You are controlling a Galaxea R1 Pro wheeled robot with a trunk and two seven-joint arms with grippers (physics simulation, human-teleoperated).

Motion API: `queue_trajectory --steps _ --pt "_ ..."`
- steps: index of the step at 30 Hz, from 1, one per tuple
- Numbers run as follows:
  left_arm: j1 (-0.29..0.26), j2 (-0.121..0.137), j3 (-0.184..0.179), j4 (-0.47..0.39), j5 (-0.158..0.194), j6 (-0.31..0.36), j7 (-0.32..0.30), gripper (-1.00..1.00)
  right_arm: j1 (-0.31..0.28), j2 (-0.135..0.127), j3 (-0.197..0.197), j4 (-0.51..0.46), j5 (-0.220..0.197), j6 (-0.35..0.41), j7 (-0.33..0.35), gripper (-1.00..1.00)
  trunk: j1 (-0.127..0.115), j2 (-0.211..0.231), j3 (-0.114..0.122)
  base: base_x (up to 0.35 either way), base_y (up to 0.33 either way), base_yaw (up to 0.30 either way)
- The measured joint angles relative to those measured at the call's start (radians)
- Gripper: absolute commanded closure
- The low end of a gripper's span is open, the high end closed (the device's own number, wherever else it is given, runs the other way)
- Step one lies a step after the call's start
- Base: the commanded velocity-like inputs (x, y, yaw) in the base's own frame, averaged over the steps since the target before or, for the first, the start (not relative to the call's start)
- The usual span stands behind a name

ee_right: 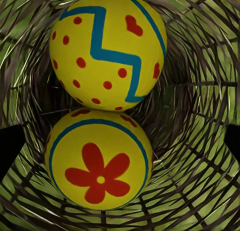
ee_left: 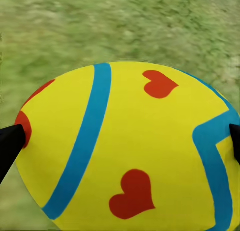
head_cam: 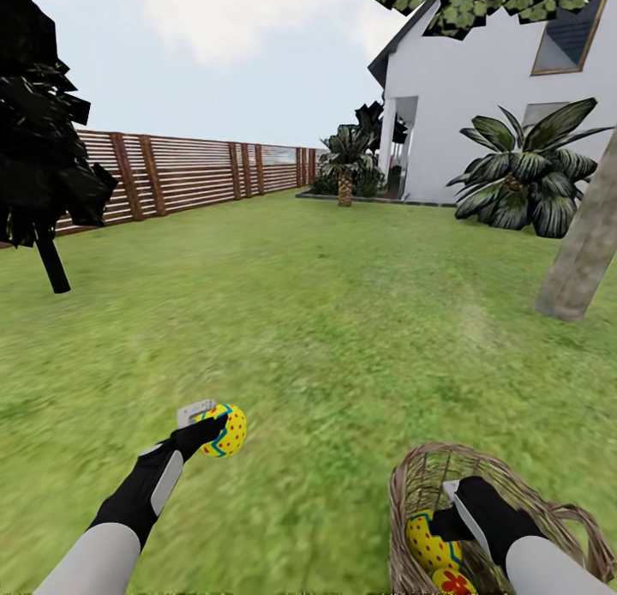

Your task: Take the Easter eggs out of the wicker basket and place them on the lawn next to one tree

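Grass stretches out across the lawn (head_cam: pixel 326 321) toward a slat fence (head_cam: pixel 188 171) at ten o'clock and a white house (head_cam: pixel 480 89) at one. Left gripper (head_cam: pixel 212 430) has its jaws clamped on one Easter egg (head_cam: pixel 226 429), held just above the turf. Right gripper (head_cam: pixel 447 505) reaches down inside the wicker basket (head_cam: pixel 420 479) at five o'clock, jaws spread wide around the two eggs (ee_right: pixel 107 53) still lying there. A leaning tree trunk (head_cam: pixel 583 243) stands at two o'clock.

Brown slatted fence (head_cam: pixel 188 171), white house (head_cam: pixel 480 89), palm-like shrubs (head_cam: pixel 527 171), pale cloudy sky (head_cam: pixel 223 46)
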Motion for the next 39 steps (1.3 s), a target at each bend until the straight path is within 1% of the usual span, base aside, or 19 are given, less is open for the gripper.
queue_trajectory --steps 39 --pt "0.0 -0.007 -0.004 -0.004 -0.001 -0.001 0.001 1.0 0.0 0.001 0.002 0.0 0.001 0.0 -0.001 -1.0 0.018 -0.009 -0.151 0.0 0.0 0.0"
